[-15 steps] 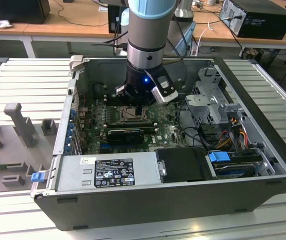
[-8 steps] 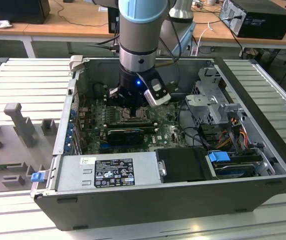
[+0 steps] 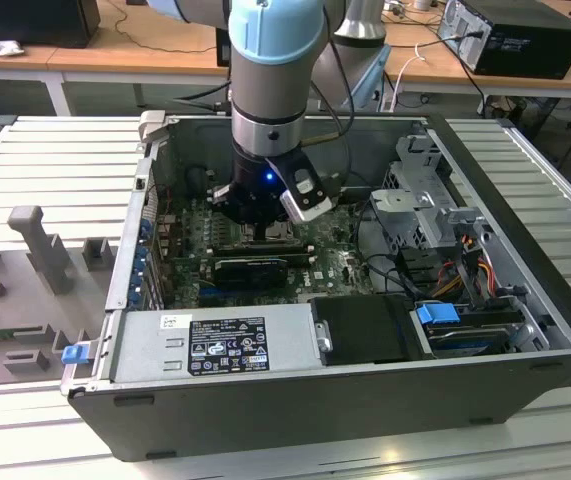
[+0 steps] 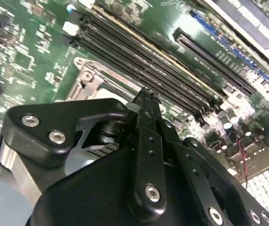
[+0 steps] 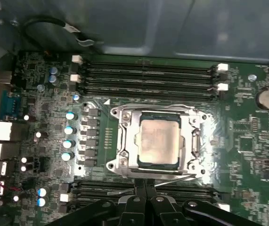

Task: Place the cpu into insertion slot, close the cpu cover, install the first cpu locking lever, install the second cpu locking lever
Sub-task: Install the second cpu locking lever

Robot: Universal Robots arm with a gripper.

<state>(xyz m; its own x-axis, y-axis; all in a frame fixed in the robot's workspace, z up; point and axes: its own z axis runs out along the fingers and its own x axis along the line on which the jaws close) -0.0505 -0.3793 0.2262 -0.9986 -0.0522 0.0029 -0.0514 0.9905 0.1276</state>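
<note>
The cpu (image 5: 158, 141), a dull silver square, lies in the insertion slot (image 5: 158, 116), whose dark frame shows around it. The cpu cover (image 5: 126, 141), a silver windowed plate, lies flat over the chip's edges. A thin metal locking lever (image 5: 177, 179) runs at a slight slant along the socket edge closest to my gripper. My gripper (image 5: 146, 184) is shut, its tips together right at that edge with nothing visibly between them. In the second wrist view the gripper (image 4: 146, 95) points at the socket's corner (image 4: 89, 77). In the exterior view the gripper (image 3: 265, 230) is low inside the computer case.
Long black memory slots (image 5: 148, 75) flank the socket on two sides. A long black card (image 3: 255, 268) lies beside the gripper. The power supply (image 3: 225, 345), drive cage (image 3: 425, 205), cables (image 3: 465, 260) and case walls (image 3: 135, 230) hem in the arm.
</note>
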